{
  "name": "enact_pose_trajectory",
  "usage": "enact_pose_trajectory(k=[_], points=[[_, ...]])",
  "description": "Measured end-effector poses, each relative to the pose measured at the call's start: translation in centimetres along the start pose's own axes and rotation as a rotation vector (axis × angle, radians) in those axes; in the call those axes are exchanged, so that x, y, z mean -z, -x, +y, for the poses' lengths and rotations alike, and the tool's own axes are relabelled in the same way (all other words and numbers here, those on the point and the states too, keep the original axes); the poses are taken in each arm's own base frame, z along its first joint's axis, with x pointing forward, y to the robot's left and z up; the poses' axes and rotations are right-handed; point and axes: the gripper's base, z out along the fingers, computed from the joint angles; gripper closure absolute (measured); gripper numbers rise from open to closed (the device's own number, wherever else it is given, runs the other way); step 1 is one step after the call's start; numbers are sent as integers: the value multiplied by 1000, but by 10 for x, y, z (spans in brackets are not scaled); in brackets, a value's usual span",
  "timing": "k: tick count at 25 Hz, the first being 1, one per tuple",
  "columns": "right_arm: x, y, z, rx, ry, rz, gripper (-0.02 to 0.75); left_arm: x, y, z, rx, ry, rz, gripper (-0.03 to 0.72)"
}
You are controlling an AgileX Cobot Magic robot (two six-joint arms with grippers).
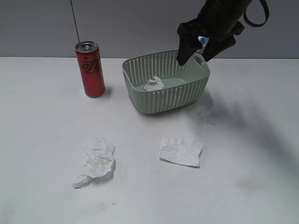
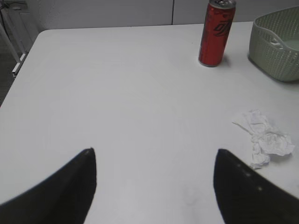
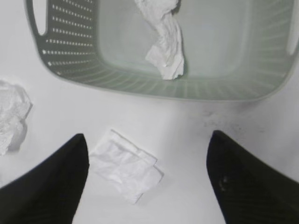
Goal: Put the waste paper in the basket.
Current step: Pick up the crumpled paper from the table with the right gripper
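Right hand (image 1: 193,52), spread wide and empty above the basket (image 1: 140,100); nearest waste paper (image 1: 181,150) lies apparently straight below-front on the worktop (image 1: 243,186).

One crumpled white waste paper (image 1: 154,84) lies inside the sage-green perforated basket (image 1: 140,100), while two more, (image 1: 96,161) and (image 1: 181,150), rest on the surface nearer the camera.

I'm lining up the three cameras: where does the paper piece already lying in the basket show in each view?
Exterior view: the paper piece in the basket lies on the floor of the basket, upper middle.
Left wrist view: not visible; only the basket's end shows, top right.
Right wrist view: top centre, inside the basket.
Shared landmark: the basket.
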Motion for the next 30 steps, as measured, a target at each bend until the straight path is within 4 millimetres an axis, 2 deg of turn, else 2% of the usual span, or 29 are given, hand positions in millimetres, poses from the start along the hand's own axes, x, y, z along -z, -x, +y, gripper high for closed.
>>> enact_pose_trajectory(k=[5, 11, 16, 20, 24, 27, 28, 30], points=[[-29, -23, 16, -19, 67, 127, 145, 0, 0, 0, 0, 0, 0, 97], [-80, -73, 32, 47, -3, 317, 145, 0, 0, 0, 0, 0, 0, 97], [-114, -100, 26, 9, -43, 257, 146, 0, 0, 0, 0, 0, 0, 97], [-130, -118, 18, -29, -56, 226, 146, 0, 0, 0, 0, 0, 0, 97], [-133, -122, 16, -28, -67, 204, 158, 0, 0, 0, 0, 0, 0, 97], [-133, -121, 15, -20, -76, 185, 243, 0, 0, 0, 0, 0, 0, 97], [-133, -120, 15, -19, -79, 174, 301, 0, 0, 0, 0, 0, 0, 97], [-134, -118, 14, -16, -83, 147, 466, 0, 0, 0, 0, 0, 0, 97]])
